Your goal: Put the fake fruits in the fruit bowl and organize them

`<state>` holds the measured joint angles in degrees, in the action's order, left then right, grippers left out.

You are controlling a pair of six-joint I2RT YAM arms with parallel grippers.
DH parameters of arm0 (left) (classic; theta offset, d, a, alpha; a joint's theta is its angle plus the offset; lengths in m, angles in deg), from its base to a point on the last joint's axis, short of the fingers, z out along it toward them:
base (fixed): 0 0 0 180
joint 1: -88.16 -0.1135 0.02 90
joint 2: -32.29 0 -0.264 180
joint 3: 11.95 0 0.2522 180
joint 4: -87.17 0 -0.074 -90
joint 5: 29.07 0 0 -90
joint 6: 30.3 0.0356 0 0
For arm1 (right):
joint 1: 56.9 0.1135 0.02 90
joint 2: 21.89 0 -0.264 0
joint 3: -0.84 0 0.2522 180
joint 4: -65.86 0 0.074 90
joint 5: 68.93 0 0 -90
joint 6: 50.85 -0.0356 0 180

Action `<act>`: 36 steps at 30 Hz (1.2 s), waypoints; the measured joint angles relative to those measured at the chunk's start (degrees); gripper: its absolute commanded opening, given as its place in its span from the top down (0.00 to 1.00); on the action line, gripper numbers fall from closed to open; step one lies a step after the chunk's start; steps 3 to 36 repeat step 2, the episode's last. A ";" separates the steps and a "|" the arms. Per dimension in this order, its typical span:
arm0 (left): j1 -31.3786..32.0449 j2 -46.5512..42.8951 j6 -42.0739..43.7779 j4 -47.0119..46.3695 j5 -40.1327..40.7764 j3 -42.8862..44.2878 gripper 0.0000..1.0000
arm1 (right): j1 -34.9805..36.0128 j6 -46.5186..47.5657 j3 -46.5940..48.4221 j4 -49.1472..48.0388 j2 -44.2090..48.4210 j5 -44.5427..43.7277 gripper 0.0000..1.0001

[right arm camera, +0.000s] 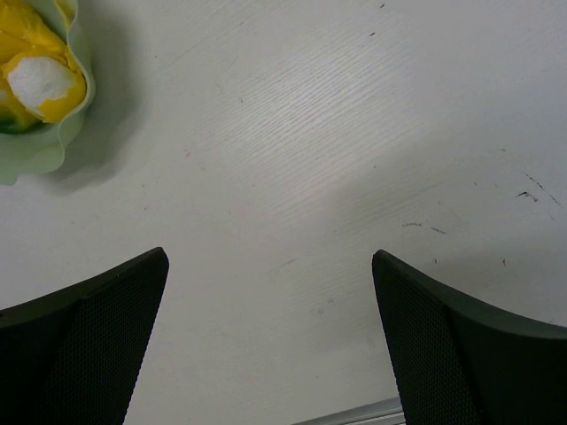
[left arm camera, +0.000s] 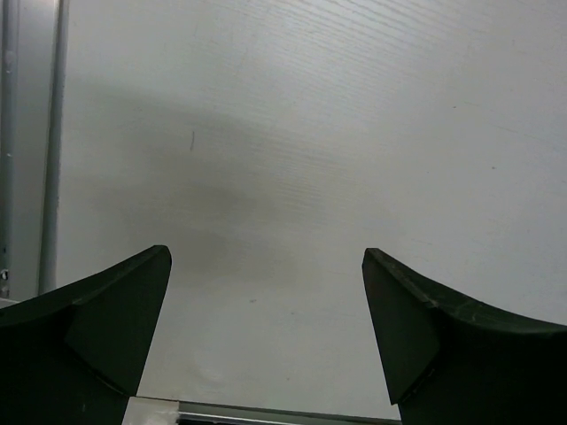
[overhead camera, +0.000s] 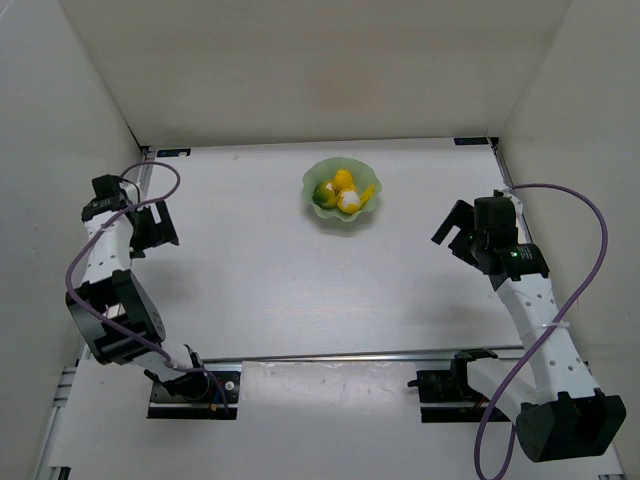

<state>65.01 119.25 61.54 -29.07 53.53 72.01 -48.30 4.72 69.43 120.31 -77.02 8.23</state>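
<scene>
The fruit bowl [overhead camera: 345,221] sits far back on the worktop [overhead camera: 260,280], just right of centre, with the fake fruits [overhead camera: 340,190] bunched inside (pear [overhead camera: 343,180], green-and-yellow one [overhead camera: 324,192], yellow-and-white one [overhead camera: 349,201]). Left pincer [left arm camera: 266,254], out by the left edge: spread wide, gripping nothing. Right pincer [right arm camera: 269,255], near-right of the bowl: equally wide, touching nothing.

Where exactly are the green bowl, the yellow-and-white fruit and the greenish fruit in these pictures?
fruit bowl [overhead camera: 346,221]: top external view, on its near wavy rim.
yellow-and-white fruit [right arm camera: 37,80]: right wrist view, on its white patch.
green-and-yellow fruit [overhead camera: 323,191]: top external view, on its green side.
</scene>
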 measured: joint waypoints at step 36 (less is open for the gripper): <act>0.00 -0.66 0.07 -0.76 -1.03 -1.22 0.00 | 0.00 -0.22 0.00 0.00 0.00 0.17 0.00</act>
